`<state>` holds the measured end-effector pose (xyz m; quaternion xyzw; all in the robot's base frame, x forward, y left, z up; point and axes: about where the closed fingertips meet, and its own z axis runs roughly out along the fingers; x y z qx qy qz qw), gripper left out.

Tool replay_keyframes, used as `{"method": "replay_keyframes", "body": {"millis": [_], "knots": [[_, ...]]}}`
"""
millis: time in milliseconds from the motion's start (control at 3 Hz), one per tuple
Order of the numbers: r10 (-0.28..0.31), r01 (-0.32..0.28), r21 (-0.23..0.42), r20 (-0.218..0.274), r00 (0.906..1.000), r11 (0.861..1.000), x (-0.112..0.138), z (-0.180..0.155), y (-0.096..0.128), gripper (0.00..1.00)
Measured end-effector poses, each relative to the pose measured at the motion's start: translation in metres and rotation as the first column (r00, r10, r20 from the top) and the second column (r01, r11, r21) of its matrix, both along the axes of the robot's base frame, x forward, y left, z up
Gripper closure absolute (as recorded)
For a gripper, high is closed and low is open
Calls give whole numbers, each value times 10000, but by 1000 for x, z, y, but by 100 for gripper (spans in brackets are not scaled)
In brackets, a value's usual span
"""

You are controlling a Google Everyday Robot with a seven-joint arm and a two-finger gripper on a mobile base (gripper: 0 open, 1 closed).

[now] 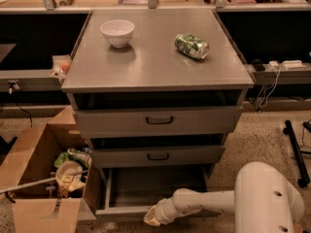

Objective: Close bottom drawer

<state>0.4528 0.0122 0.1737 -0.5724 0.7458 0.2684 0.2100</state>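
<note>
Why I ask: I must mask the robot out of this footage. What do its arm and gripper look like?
The arm is smooth, glossy off-white: a big rounded housing with small dark holes, narrowing to a slim tube with a ribbed wrist. The gripper, at the front strip of the bottom drawer, looks pale cream-yellow. No cables, markings or sleeves show.

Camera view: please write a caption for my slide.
The gripper rests at the front edge of the open bottom drawer.

Cream pincer (151, 218) at grey bottom drawer (122, 210) front, white bowl (117, 32), green-patterned can (192, 45)
</note>
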Motion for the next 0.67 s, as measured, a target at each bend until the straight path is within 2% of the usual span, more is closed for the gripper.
{"method": "replay_keyframes", "body": {"millis": [667], "knots": [[331, -317, -225, 623, 9975, 9992, 10, -6, 8, 100]]}}
